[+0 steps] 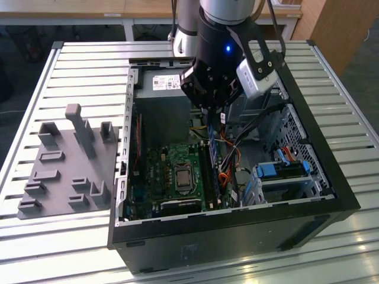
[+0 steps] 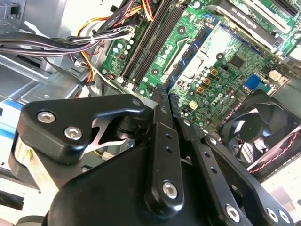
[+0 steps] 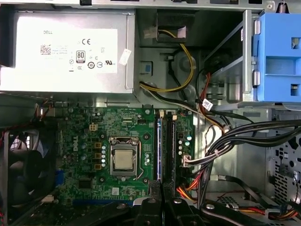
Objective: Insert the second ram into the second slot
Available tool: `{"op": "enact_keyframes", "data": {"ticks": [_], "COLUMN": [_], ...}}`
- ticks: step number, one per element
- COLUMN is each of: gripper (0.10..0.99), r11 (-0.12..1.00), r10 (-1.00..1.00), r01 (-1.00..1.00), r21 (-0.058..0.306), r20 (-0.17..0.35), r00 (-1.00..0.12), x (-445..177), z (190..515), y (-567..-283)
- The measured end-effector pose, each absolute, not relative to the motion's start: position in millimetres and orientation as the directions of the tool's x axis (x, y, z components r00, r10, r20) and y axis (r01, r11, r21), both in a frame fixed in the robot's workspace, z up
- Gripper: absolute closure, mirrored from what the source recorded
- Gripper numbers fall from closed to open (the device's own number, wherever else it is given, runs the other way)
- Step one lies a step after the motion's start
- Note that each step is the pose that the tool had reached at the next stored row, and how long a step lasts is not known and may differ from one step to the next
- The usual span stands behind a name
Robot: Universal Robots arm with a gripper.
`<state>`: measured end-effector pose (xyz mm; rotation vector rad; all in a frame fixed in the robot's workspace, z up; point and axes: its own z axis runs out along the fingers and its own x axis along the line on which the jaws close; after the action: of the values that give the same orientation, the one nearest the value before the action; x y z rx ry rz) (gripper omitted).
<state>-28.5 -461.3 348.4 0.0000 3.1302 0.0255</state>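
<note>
Gripper (image 1: 208, 112) position: above the open computer case (image 1: 237, 236), over the motherboard (image 3: 89, 141) edge that carries the memory slots. Fingers (image 2: 162, 127) are drawn together to a thin slit; the second ram is pinched in that slit. In the first wrist view, the fingertips hold a blue-edged memory stick (image 3: 158, 146). The second slot (image 3: 172, 146), just beside it, appears dark. A grey fixture (image 1: 65, 171) lies on the slatted table (image 1: 89, 59), beside the case.
</note>
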Motion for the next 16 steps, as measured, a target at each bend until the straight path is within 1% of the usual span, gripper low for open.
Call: {"op": "enact_keyframes", "data": {"ticks": [16], "gripper": [0.957], "r11": [1.000], "r10": [0.000], "r01": [0.000], "r21": [0.016], "r20": [-0.011], "r00": [-1.000], "x": [-28.5], "z": [339.6], "y": [-461.3]}}
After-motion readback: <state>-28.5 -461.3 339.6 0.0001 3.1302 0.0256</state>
